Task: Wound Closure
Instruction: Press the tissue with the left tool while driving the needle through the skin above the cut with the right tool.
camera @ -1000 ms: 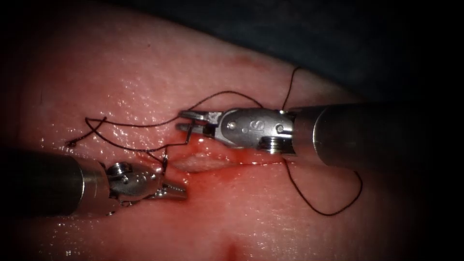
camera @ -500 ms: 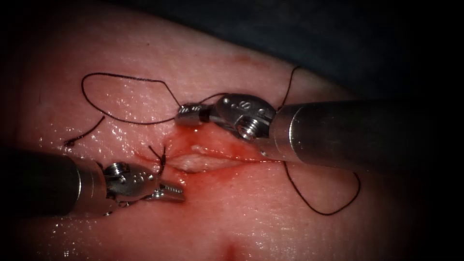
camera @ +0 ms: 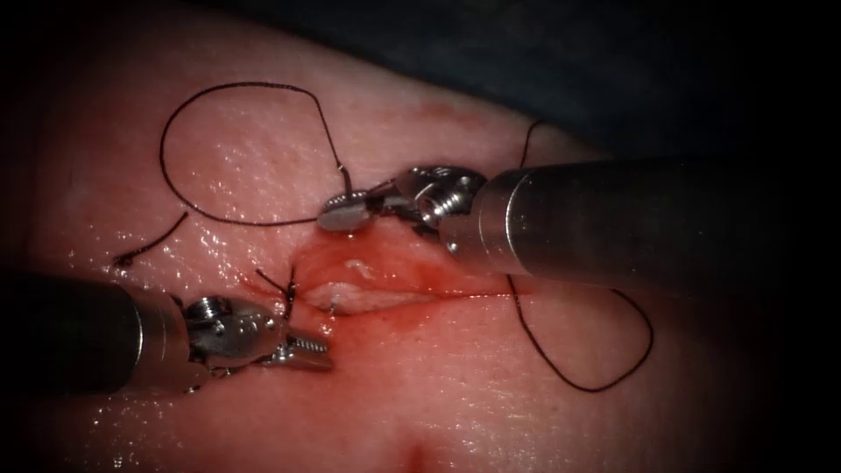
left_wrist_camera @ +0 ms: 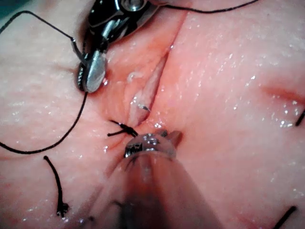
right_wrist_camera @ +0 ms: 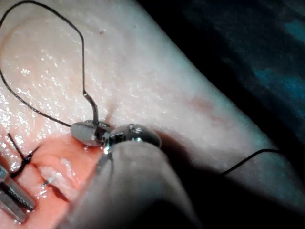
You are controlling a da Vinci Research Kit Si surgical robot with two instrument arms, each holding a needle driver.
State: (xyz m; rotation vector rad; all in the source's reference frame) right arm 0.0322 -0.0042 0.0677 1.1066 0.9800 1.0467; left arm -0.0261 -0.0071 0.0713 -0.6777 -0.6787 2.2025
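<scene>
My right tool point(camera: 343, 213) comes in from the right, its jaws shut on the curved needle point(camera: 346, 186) near its tail end, just above the cut point(camera: 394, 293). The needle is in the tissue point(camera: 455, 412): its tip point(camera: 333, 306) pokes out inside the cut near the left end, as the left wrist view point(left_wrist_camera: 143, 107) and right wrist view point(right_wrist_camera: 46, 181) also show. Dark thread point(camera: 184, 114) leaves the tail in a wide loop. My left tool point(camera: 315, 349) rests below the cut's left end, jaws slightly open, holding nothing.
A tied knot with two short cut ends point(camera: 285, 285) sits at the cut's left end. A loose thread piece point(camera: 149, 241) lies further left. More thread point(camera: 596, 385) curves over the tissue under the right shaft. Red fluid point(camera: 368, 263) wets the cut's edges.
The right tool's jaws have shut on the needle and its wrist has rolled, so the needle tip now shows inside the cut. The thread loop has swung up. The left tool barely moved.
</scene>
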